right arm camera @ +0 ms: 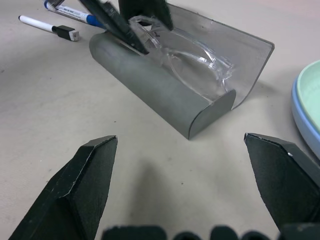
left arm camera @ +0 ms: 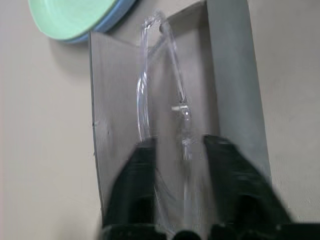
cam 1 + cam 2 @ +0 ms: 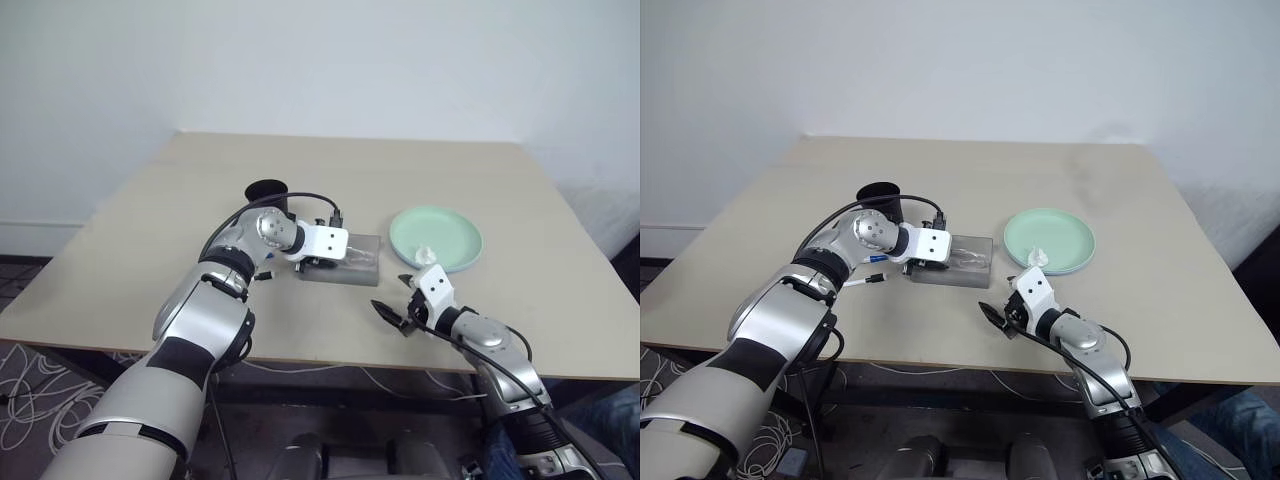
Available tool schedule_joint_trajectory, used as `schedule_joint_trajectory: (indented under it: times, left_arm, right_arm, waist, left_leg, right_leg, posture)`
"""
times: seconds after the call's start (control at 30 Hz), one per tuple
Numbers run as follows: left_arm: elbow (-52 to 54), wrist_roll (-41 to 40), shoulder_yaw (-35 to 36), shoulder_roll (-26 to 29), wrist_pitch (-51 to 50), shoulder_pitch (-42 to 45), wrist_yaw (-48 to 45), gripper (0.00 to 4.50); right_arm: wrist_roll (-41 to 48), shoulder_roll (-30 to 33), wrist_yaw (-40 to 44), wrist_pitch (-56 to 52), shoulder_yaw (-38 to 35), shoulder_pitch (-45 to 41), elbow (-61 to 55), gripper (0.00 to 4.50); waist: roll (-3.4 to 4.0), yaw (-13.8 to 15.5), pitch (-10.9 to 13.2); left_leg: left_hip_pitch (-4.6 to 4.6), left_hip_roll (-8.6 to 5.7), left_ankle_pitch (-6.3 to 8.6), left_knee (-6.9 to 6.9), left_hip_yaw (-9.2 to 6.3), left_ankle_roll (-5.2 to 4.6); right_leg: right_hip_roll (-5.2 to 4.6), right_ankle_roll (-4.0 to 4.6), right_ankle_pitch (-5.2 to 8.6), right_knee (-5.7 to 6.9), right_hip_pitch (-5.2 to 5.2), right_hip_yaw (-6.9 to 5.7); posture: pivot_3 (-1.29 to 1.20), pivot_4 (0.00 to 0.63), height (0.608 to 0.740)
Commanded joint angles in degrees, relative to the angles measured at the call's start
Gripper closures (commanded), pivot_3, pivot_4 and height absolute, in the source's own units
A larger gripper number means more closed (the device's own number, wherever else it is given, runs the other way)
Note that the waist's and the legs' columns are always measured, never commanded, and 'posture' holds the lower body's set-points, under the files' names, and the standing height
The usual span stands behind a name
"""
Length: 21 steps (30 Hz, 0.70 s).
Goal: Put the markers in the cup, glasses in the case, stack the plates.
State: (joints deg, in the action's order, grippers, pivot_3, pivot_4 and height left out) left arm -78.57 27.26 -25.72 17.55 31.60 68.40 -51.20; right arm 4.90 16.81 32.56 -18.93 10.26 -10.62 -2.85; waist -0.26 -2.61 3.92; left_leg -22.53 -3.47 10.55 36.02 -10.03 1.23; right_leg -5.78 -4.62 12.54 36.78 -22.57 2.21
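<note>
Beige table (image 3: 480, 180) held the open case (image 1: 170, 95) with the glasses (image 1: 185, 57) inside, at 9 o'clock of the plates (image 3: 436, 238); left gripper (image 2: 178, 145), part-open, straddled them, right gripper (image 1: 180, 165) wide and empty, so withdrawing might snag them out.

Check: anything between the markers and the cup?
Yes. The left arm reaches across that gap, its tool down in the open case at the glasses. The markers lie on the table beside the case; the cup stands behind the arm.

Soft, even room light and faint shadows. Close up, the left gripper (image 2: 180, 150) blurs at six o'clock; the table (image 3: 480, 180) is glare-free.
</note>
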Motion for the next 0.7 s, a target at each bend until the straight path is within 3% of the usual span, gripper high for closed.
schedule_joint_trajectory:
  times: [0.03, 0.63, 0.7]
  left_arm:
    - [0.9, -1.9, 3.0, -0.3, -1.3, 1.5, 0.8, 1.98]
    - [1.5, -4.7, 10.5, 1.4, -5.7, 3.2, 3.4, 1.98]
    - [1.5, -4.0, 9.9, 1.4, -5.6, 2.8, 3.9, 2.56]
  right_arm:
    - [0.5, 0.1, -0.5, 0.1, -0.8, -0.9, -2.5, 0.09]
    - [0.3, -0.9, 1.5, 1.8, 0.5, -5.3, 2.4, 0.09]
    - [0.3, -0.8, 1.6, 1.9, 0.5, -5.4, 2.5, 0.09]
  waist:
    - [0.0, 0.0, 0.0]
    - [0.0, -0.1, 0.0]
    - [0.0, -0.1, 0.0]
  left_leg:
    - [0.02, 0.0, 0.0, 0.0, 0.0, 0.0]
    - [0.02, 0.0, 0.0, 0.0, -0.01, 0.0]
    - [0.02, 0.0, -0.01, 0.0, -0.01, -0.01]
  right_leg:
    - [0.0, 0.0, 0.0, 0.0, 0.02, 0.0]
    - [0.01, -0.01, -0.01, 0.0, 0.01, -0.02]
    - [0.01, -0.01, -0.01, 0.0, 0.01, -0.02]
  posture:
    - [0.0, 0.0, 0.74]
    - [0.0, 0.0, 0.74]
    - [0.0, 0.0, 0.74]
